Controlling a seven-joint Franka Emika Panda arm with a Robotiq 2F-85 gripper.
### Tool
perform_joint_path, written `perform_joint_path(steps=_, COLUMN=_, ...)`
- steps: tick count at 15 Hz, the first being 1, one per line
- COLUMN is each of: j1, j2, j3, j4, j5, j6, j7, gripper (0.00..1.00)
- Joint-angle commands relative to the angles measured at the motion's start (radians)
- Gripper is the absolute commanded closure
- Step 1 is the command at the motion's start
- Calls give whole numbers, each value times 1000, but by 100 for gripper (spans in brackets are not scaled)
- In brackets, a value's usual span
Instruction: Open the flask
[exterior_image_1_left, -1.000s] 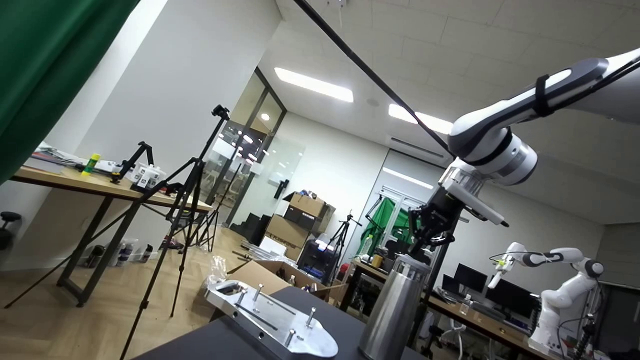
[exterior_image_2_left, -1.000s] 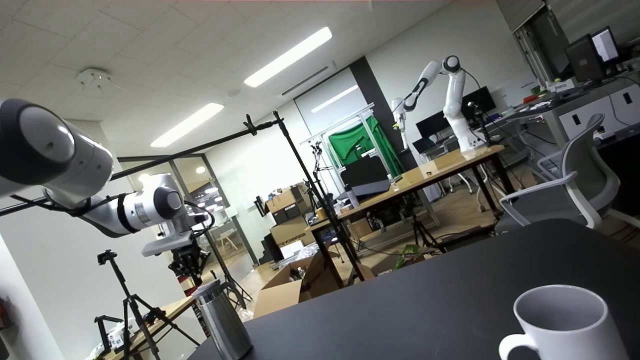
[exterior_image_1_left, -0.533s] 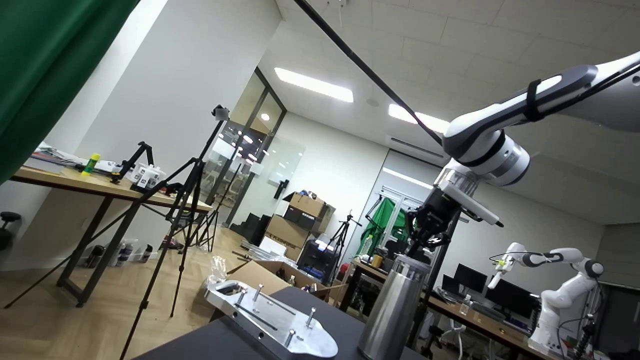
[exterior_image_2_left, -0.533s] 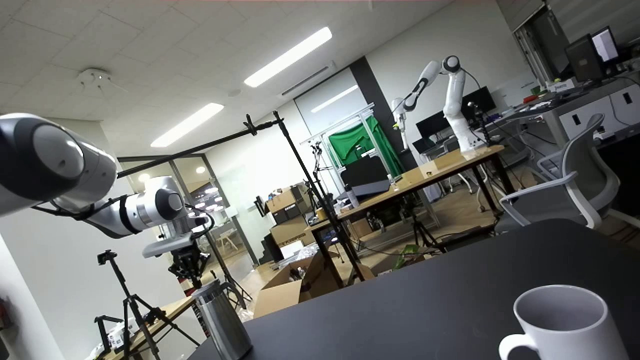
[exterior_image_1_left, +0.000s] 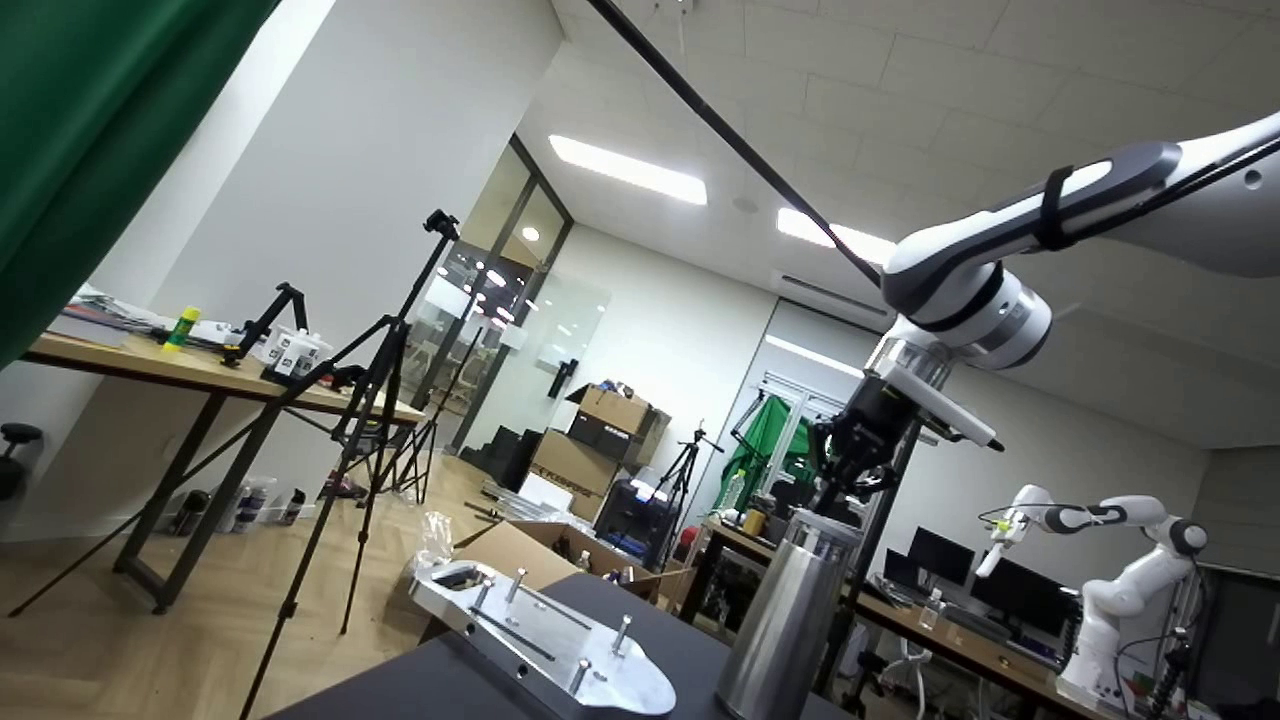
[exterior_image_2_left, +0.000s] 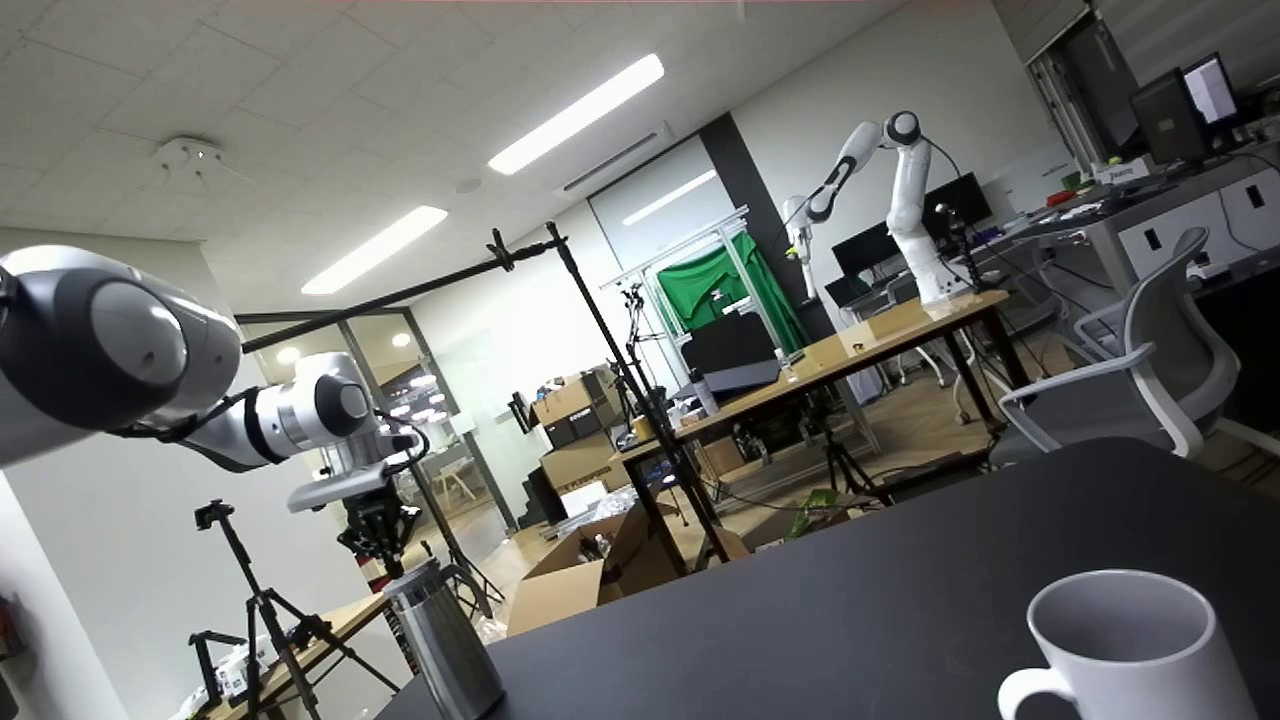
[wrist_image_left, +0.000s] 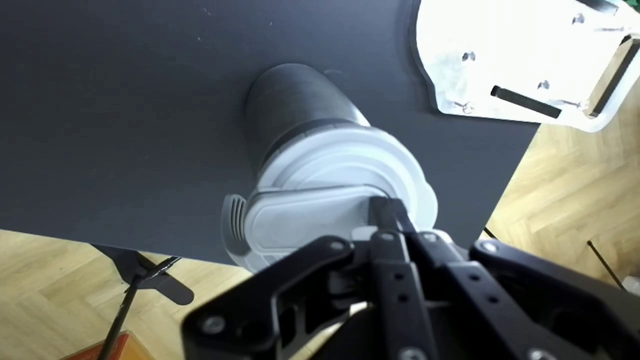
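The flask stands upright on the dark table; it is a tall brushed-steel cylinder and also shows in an exterior view, with a curved handle. In the wrist view the flask's steel body lies below its pale grey lid, which has a long flat flap across it. My gripper is shut, fingertips together, with nothing between them. The fingertips lie over one end of the flap and appear to touch the lid. In both exterior views the gripper points down onto the flask's top.
A flat white plate with upright bolts lies on the table beside the flask, also in the wrist view. A white mug stands on the dark table. The table edge runs close to the flask. A black tripod stands beyond.
The arm's upper links have swung lower, and the wrist and gripper have shifted and tilted slightly. The fingertips stay at the flask's lid. The flask has not visibly moved.
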Motion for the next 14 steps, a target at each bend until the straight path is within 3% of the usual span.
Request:
perform_joint_path(steps=1, j1=13, j2=76, j3=-18, j4=105, j5=-3, j6=-76, j7=19, gripper=100)
perform_joint_path(steps=6, j1=20, j2=128, j3=-35, j4=174, j5=-11, j6=-148, j7=39, gripper=100)
perform_joint_path(steps=14, j1=39, j2=115, j3=-45, j4=202, j5=-29, j6=-144, j7=51, gripper=100)
